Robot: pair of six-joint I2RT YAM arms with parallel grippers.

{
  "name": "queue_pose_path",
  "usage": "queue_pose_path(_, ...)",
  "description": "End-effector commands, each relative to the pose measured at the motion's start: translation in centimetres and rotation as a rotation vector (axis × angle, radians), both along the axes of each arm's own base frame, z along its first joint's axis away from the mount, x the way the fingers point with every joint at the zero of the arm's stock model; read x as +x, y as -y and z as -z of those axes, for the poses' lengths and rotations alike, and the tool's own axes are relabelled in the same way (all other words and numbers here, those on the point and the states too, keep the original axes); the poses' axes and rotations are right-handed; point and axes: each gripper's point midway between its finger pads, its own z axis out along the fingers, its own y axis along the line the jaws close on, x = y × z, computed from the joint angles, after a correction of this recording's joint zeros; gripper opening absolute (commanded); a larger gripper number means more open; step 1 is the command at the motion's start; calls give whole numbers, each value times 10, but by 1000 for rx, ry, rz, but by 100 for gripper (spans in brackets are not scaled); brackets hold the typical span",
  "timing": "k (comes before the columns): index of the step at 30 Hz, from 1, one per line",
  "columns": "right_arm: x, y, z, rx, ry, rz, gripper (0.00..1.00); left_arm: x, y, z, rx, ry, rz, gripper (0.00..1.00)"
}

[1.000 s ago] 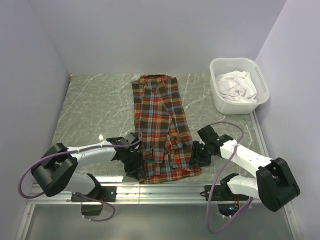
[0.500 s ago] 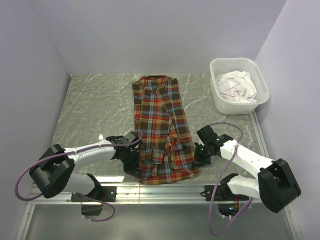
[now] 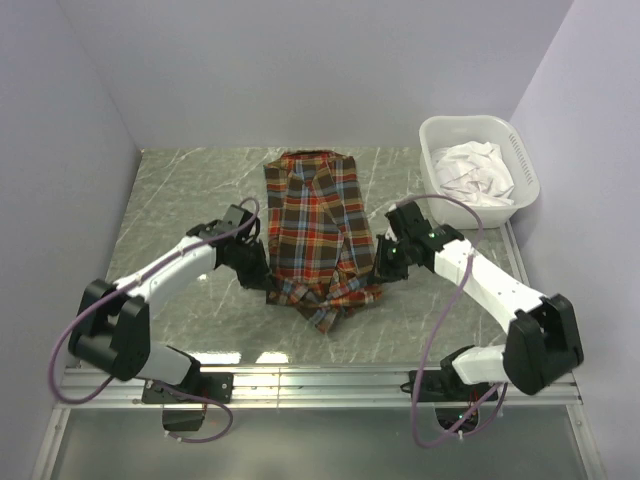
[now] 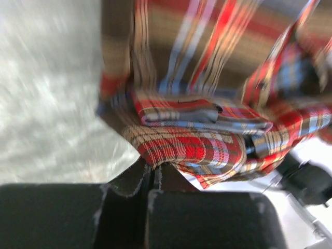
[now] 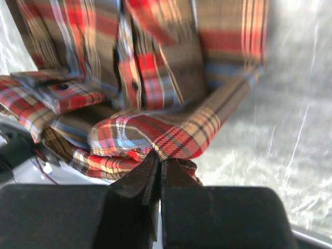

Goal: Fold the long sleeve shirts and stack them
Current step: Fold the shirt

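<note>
A red, orange, teal and brown plaid long sleeve shirt (image 3: 318,205) lies collar-far on the marble table, sleeves folded inward. Its lower hem is raised off the table and sags in a loose fold (image 3: 322,300) between the arms. My left gripper (image 3: 268,284) is shut on the hem's left corner. In the left wrist view the plaid cloth (image 4: 192,148) comes out of the left gripper (image 4: 154,170). On the other side my right gripper (image 3: 384,271) is shut on the right corner. The right wrist view has the cloth (image 5: 155,136) pinched at the right gripper (image 5: 162,160).
A white basket (image 3: 432,195) stands at the far right with crumpled white cloth (image 3: 476,172) inside. Lavender walls close in the table at the left, back and right. Bare marble (image 3: 180,200) lies left of the shirt.
Both grippers have shut on the hem corners near the front edge, then lifted and carried the hem away from me toward the shirt's middle.
</note>
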Motion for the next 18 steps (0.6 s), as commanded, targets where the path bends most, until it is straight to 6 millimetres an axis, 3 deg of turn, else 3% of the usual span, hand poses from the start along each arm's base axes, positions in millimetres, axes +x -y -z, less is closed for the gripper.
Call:
queue_pose_path(1, 46, -7, -22, 23, 104, 0, 0, 49, -5, -9, 5, 83, 2, 1)
queue_pose_path(2, 55, -6, -24, 31, 110, 2, 0, 65, -2, -19, -10, 114, -3, 1)
queue_pose_path(4, 79, -10, -31, 40, 129, 8, 0, 84, 0, -15, -12, 113, -19, 1)
queue_pose_path(5, 91, -7, -27, 31, 121, 25, 0, 103, -2, -23, -27, 141, -41, 1)
queue_pose_path(7, 112, -10, -40, 49, 156, 29, 0, 123, -6, -16, -23, 128, -83, 1)
queue_pose_path(8, 122, -8, -33, 34, 145, 38, 0, 137, -5, -23, -37, 156, -92, 1)
queue_pose_path(9, 135, -7, -42, 41, 169, 48, 0, 145, -7, -22, -34, 157, -109, 1)
queue_pose_path(10, 142, -7, -42, 46, 167, 49, 0, 154, -10, -14, -27, 140, -132, 1)
queue_pose_path(11, 150, -7, -36, 43, 153, 54, 0, 166, -10, -20, -33, 165, -141, 1)
queue_pose_path(13, 168, -8, -43, 52, 184, 64, 0, 180, -14, -15, -22, 163, -172, 1)
queue_pose_path(14, 175, -8, -33, 44, 164, 67, 0, 190, -15, -19, -23, 186, -183, 1)
queue_pose_path(15, 185, -10, -40, 54, 184, 70, 0, 195, -17, -17, -18, 190, -193, 1)
queue_pose_path(18, 206, -17, -30, 64, 193, 64, 0, 212, -19, -7, -8, 197, -214, 2)
